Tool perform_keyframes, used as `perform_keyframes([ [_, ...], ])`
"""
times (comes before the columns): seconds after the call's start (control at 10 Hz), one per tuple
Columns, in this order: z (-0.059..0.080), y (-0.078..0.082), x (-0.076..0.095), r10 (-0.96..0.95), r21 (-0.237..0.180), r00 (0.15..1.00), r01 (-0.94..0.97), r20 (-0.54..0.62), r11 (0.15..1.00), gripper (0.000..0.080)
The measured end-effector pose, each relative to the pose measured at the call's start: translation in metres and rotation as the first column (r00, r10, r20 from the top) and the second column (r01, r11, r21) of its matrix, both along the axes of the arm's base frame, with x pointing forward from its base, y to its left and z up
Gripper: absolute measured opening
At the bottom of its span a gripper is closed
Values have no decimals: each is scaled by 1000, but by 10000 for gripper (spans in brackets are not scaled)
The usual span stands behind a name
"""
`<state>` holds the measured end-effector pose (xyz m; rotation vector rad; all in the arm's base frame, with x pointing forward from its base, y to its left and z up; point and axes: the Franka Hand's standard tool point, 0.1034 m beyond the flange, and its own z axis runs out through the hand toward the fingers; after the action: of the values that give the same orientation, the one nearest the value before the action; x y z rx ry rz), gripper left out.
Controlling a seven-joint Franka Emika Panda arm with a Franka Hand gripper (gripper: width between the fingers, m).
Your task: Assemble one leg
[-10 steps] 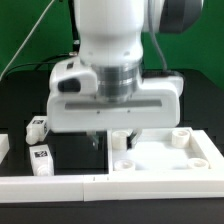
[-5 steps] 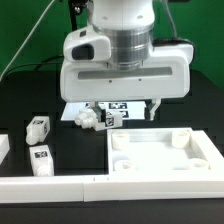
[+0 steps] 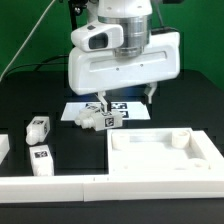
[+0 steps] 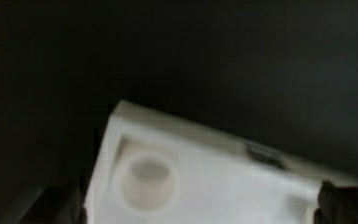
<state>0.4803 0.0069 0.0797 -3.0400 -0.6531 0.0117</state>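
Observation:
Several legs, small white chunky pegs with black-and-white tags, lie on the black table: one (image 3: 38, 127) and another (image 3: 42, 160) at the exterior view's left, and two close together (image 3: 88, 118) (image 3: 109, 119) by the marker board. The big white tabletop (image 3: 150, 137) with corner sockets lies at the right. My gripper (image 3: 126, 100) hangs above the marker board, behind the tabletop, open and empty. In the wrist view its dark fingertips (image 4: 345, 203) stand wide apart, with a corner of the tabletop (image 4: 211, 170) and a round socket (image 4: 149, 180) between them.
The marker board (image 3: 128, 105) lies flat behind the tabletop under the gripper. A long white bar (image 3: 60, 185) runs along the front edge. A white piece (image 3: 3, 146) shows at the far left edge. A green backdrop stands behind.
The gripper has risen from low over the tabletop's back-left corner and moved back and to the exterior view's right, uncovering the marker board and the two legs beside it. It holds nothing.

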Motion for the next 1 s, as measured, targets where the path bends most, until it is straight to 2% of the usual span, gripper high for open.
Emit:
perform_keyframes([
  [0.1, 1, -1, -9, 41, -1, 999, -41, 13, 999, 649],
  [0.5, -1, -2, -7, 275, -4, 961, -275, 16, 961, 649],
  [0.7, -12, -5, -22, 486, -16, 874, -486, 19, 874, 649],
  [0.8, -15, -11, -27, 600, -20, 800, -600, 21, 800, 649],
  [0.9, -18, -15, -31, 673, -37, 739, -672, 31, 740, 649],
  [1.0, -18, -17, -33, 694, -37, 720, -693, 27, 720, 649],
])
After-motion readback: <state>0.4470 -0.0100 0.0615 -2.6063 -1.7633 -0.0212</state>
